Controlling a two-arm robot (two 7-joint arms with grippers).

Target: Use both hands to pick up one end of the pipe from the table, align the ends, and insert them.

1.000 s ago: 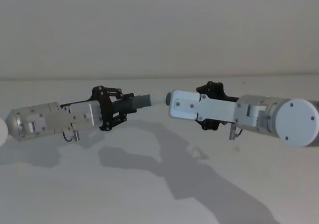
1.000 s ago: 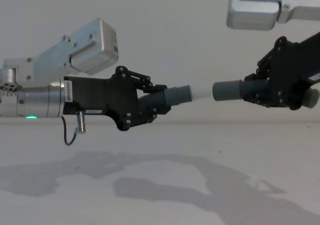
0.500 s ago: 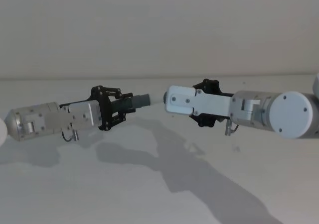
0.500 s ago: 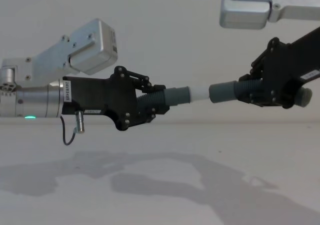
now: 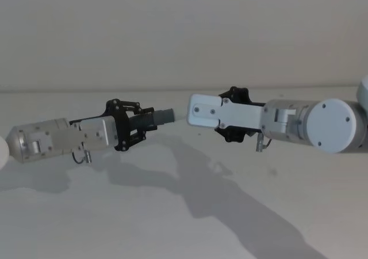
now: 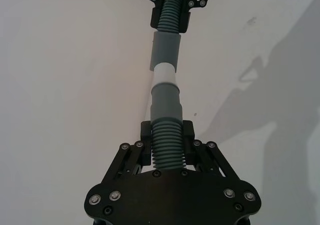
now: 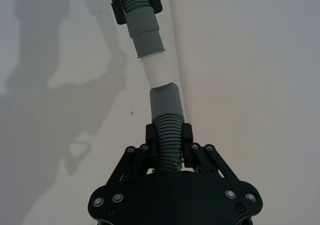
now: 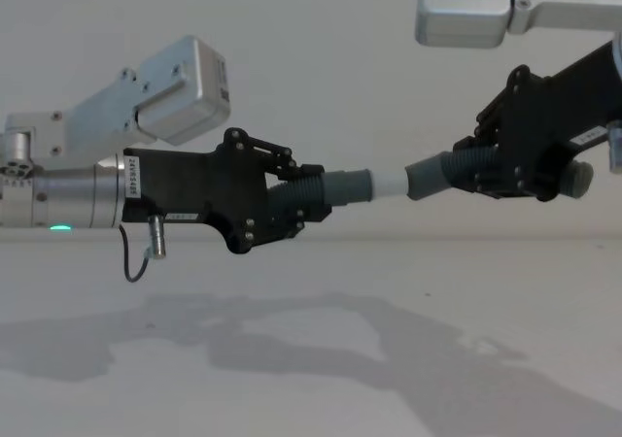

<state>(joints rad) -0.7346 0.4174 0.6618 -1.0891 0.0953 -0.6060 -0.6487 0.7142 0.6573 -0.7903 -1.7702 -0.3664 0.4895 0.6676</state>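
Both pipe pieces hang in the air above the white table [image 8: 311, 359]. My left gripper [image 8: 284, 206] is shut on the ribbed part of the grey piece [image 8: 345, 186] that ends in the white tip [image 8: 389, 182]. My right gripper [image 8: 494, 163] is shut on the ribbed part of the other grey piece [image 8: 432, 177], whose open socket faces the tip. The two pieces lie nearly in line. The left wrist view shows the white tip [image 6: 164, 75] meeting the socket's mouth [image 6: 166, 47]. From the right wrist, the tip [image 7: 156, 72] runs into the slanted socket edge [image 7: 165, 97] just beyond my right gripper [image 7: 168, 135].
A pale grey wall [image 5: 184, 34] rises behind the table's far edge. The arms' shadows [image 5: 218, 195] fall on the bare white surface below. The right wrist's silver camera block [image 8: 466, 10] hangs over the right gripper.
My right gripper has moved left toward the left one, bringing its socket onto the white tip; less of the white shows now. The left arm has stayed still.
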